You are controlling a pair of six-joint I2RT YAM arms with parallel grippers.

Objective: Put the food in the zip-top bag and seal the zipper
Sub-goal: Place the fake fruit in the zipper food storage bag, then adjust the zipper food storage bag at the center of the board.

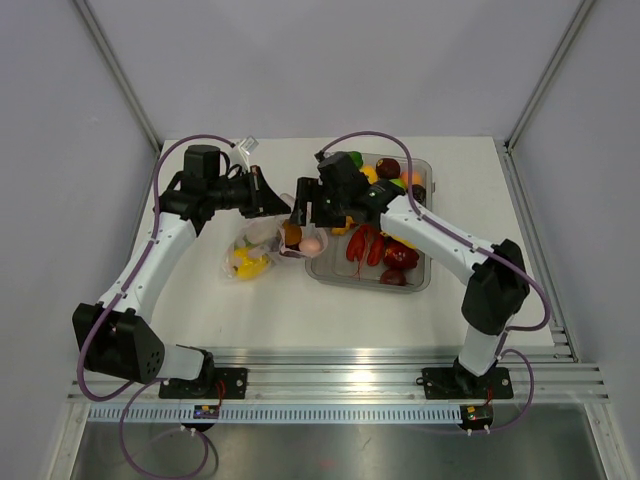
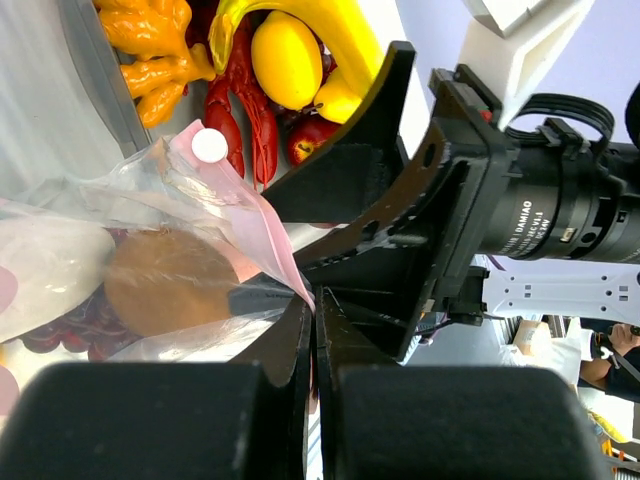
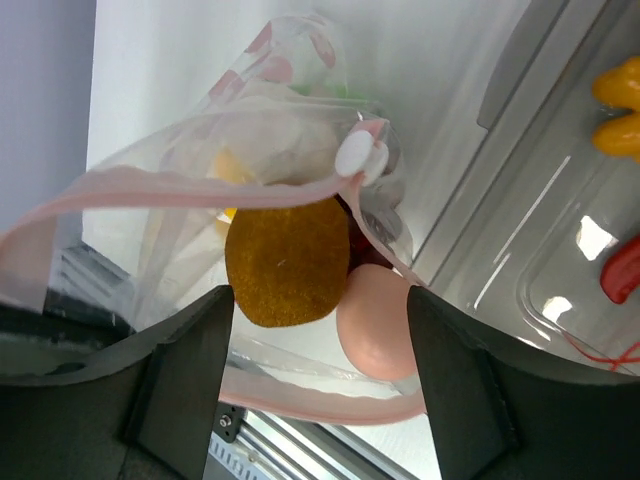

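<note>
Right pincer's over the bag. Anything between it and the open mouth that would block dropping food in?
Nothing visible blocks it. The right pincer hangs open over the zip-top bag, whose zipper gapes wide, one edge pinched by the left pincer. A brown fruit and a peach-coloured piece lie just inside the mouth.

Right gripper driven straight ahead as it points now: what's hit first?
Probably the brown fruit in the bag's open mouth, centred ahead of the open right gripper. Pink fruit sits just beside it; depth is unclear.
</note>
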